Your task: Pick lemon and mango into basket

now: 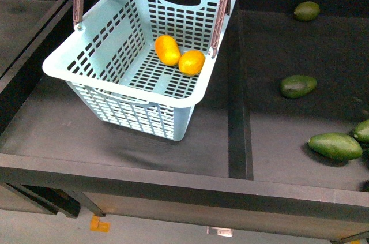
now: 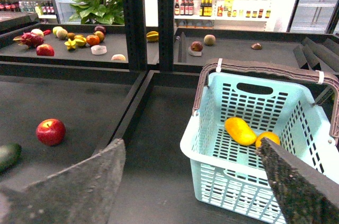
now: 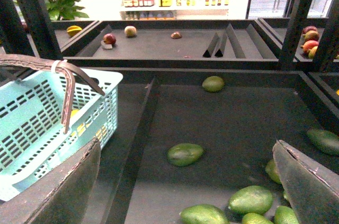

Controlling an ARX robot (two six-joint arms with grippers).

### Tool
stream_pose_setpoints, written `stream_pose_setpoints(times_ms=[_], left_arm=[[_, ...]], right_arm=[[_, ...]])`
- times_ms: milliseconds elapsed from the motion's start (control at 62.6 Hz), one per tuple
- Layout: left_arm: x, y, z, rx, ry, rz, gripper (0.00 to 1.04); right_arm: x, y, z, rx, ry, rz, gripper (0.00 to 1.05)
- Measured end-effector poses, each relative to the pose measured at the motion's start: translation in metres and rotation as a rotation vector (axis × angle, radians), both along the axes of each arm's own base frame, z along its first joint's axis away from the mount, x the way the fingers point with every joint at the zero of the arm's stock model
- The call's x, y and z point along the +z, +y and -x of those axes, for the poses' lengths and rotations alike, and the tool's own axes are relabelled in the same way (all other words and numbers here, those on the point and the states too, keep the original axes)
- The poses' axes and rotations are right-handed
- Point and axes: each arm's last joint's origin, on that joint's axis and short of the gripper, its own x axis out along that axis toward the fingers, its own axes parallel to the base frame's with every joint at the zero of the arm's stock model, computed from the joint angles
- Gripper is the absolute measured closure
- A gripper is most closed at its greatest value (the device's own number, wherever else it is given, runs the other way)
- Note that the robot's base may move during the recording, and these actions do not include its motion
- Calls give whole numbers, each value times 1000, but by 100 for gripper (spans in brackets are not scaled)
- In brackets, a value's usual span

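The light blue-green basket (image 1: 119, 90) stands tilted in the left bin, its brown handles (image 1: 219, 2) raised. Inside it lie the longer yellow mango (image 1: 167, 49) and, touching it, the rounder orange-yellow lemon (image 1: 191, 62). The left wrist view shows the same basket (image 2: 238, 192) holding the mango (image 2: 240, 131) and the lemon (image 2: 267, 138), the latter partly behind a finger. My left gripper (image 2: 190, 147) is open and empty, facing the basket's near corner. My right gripper (image 3: 186, 144) is open and empty over the right bin, with the basket (image 3: 32, 123) off to one side. Neither arm shows in the front view.
Green avocados (image 1: 298, 86) (image 1: 335, 146) (image 1: 307, 11) lie scattered in the right bin, several of them close under my right gripper (image 3: 250, 199). A raised black divider (image 1: 237, 105) separates the bins. A red apple (image 2: 51, 131) lies in the bin beyond the basket's bin. Far shelves hold more fruit.
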Motion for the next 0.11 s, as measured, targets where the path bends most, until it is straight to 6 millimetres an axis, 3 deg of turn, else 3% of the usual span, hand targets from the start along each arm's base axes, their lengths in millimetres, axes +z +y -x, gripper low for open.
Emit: stream_pose_setpoints(times_ms=[64,112], left_arm=[[0,0,0,0,0,-1,5],[0,0,0,0,0,-2,8]], right_arm=[[0,0,0,0,0,0,9],[0,0,0,0,0,0,9]])
